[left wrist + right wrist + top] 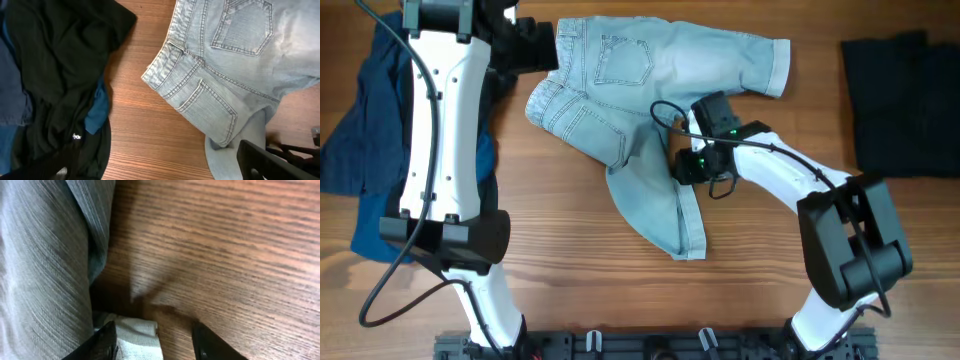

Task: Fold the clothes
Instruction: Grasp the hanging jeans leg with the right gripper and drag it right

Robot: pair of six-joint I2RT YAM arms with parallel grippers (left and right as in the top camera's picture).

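Denim shorts (620, 85) are laid pockets-up in the middle of the worktop (570, 285), one leg stretched far right and the other trailing toward the near edge. The right fingers (105, 342) are set low at that near leg's edge, partly spread with a pale fabric edge between them, seemingly to lift it for a fold; a firm pinch cannot be confirmed so close up. The left fingers (545, 47) are held spread wide high above the table beside the waistband, not steadying it.

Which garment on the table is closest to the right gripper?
The pale-blue denim shorts: the right gripper is at their edge, while the dark folded garment and the black garment lie farther off.
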